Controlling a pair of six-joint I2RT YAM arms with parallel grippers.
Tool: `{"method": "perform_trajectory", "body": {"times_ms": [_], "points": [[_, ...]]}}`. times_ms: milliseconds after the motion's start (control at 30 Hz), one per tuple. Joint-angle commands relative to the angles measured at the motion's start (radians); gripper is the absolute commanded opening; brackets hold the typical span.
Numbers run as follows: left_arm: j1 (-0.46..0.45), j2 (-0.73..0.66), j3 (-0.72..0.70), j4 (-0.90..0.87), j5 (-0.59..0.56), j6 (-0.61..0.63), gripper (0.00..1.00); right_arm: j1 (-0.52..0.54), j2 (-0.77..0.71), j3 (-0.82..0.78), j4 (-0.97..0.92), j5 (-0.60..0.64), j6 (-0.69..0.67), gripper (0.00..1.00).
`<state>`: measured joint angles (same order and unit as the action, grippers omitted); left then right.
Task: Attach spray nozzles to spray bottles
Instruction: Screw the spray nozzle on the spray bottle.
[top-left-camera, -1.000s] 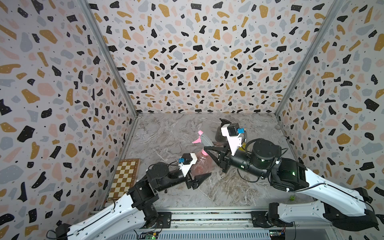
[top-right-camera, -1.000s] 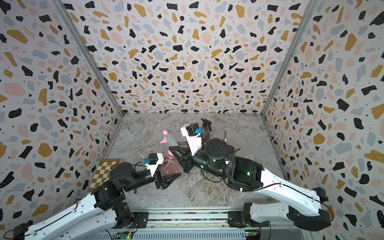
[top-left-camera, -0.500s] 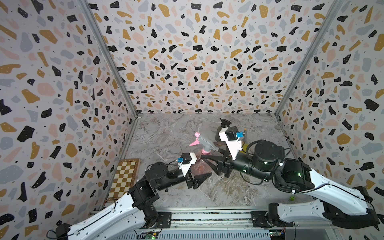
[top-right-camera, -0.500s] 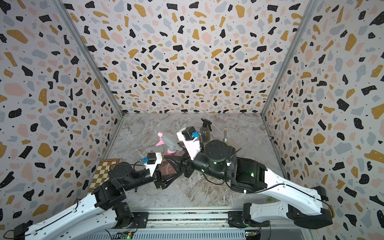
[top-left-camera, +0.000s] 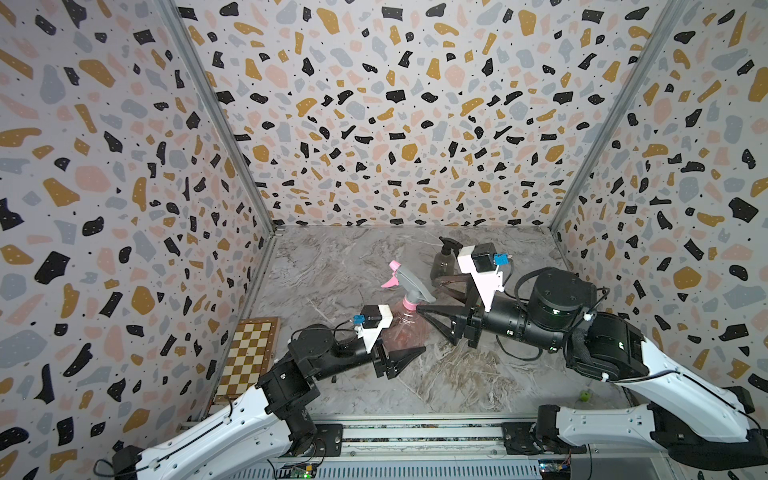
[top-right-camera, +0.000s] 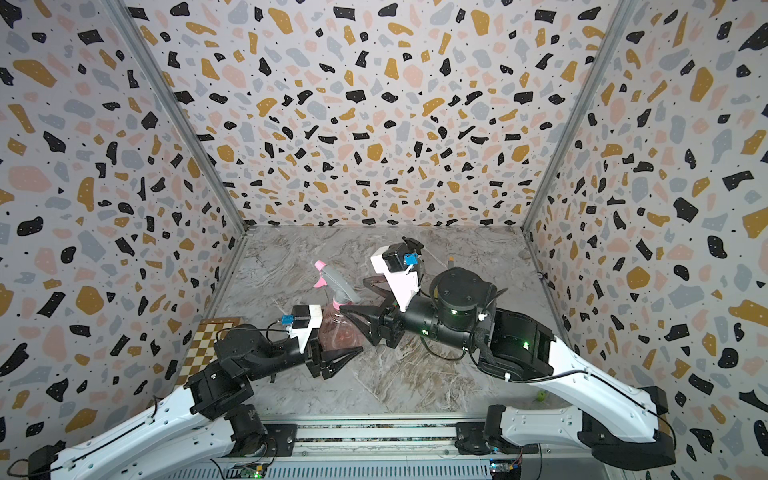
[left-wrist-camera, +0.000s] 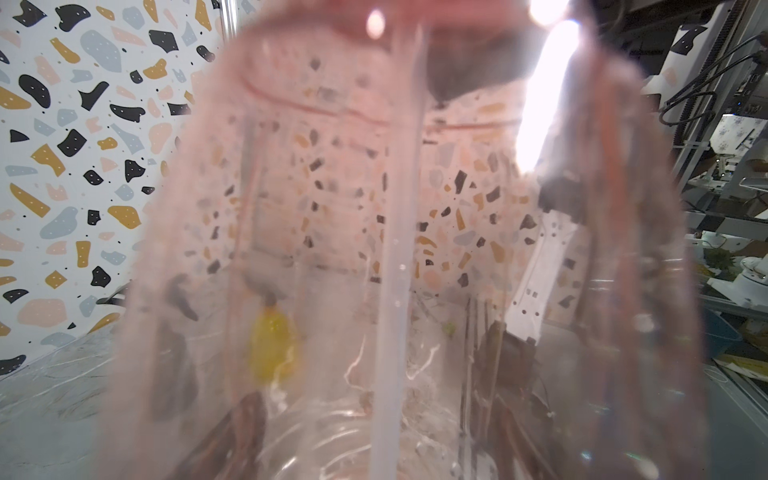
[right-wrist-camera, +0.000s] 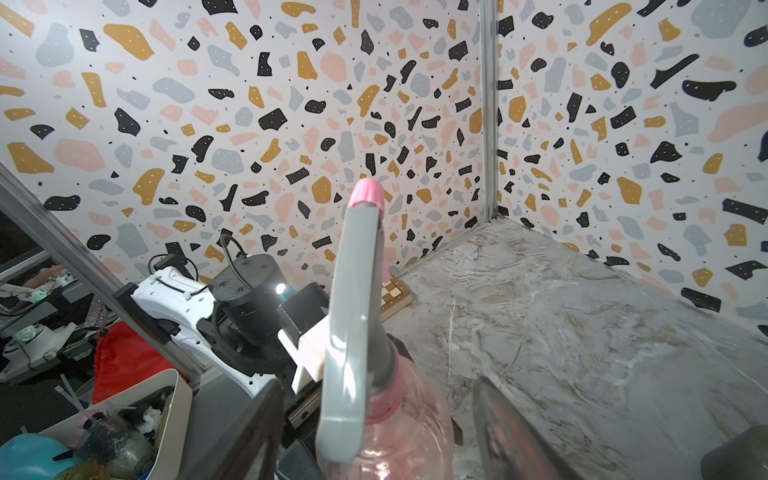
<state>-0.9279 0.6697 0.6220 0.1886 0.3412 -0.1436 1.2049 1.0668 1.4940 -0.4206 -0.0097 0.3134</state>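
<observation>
Progress check, top views first. In both top views pink bottle (top-left-camera: 405, 326) sits lower centre of the frame with pink nozzle (top-left-camera: 410, 283) seated on its neck, spout pointing upper left. Left gripper (top-left-camera: 409, 345) comes in from lower left and is clamped on the bottle body. Right gripper (top-left-camera: 430, 297) comes in from the right. Its jaws are spread either side of the nozzle base and appear not to touch it. Up and right of that, dark bottle (top-left-camera: 441, 268) stands upright with black nozzle (top-left-camera: 448, 243) on top, so that one looks done. Chessboard (top-left-camera: 249, 357) lies lower left, unused.

Left wrist: pink bottle (left-wrist-camera: 324, 199) fills the frame, which fits a grip on it. Dip tube (left-wrist-camera: 395, 291) runs down inside. Through the plastic, yellow bottle (left-wrist-camera: 272, 349) shows lower left of centre, blurred. Cannot tell if it carries a nozzle, and it is not found in the top views.

Right wrist: pink nozzle (right-wrist-camera: 357, 316) is centre frame, pink collar (right-wrist-camera: 384, 405) down on the bottle neck. Jaws stand wide at bottom left and bottom right, clear of both.

Judgement: dark bottle finished. Pink is capped, but whether it is fully screwed tight is not visible. Yellow is unknown and probably what is left.
</observation>
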Motion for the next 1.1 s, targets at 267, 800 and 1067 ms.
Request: {"method": "perform_trajectory", "body": {"times_ms": [267,800,1067], "points": [[-0.003,-0.021,-0.007,0.111,0.122,-0.018,0.0,-0.135,-0.067,-0.081,0.08,-0.34,-0.064,0.71],[-0.003,0.02,-0.003,0.154,0.305,-0.043,0.0,-0.174,-0.074,-0.13,0.199,-0.583,-0.141,0.65],[-0.004,0.027,0.0,0.147,0.299,-0.039,0.0,-0.174,-0.048,-0.127,0.205,-0.596,-0.136,0.56]]}}
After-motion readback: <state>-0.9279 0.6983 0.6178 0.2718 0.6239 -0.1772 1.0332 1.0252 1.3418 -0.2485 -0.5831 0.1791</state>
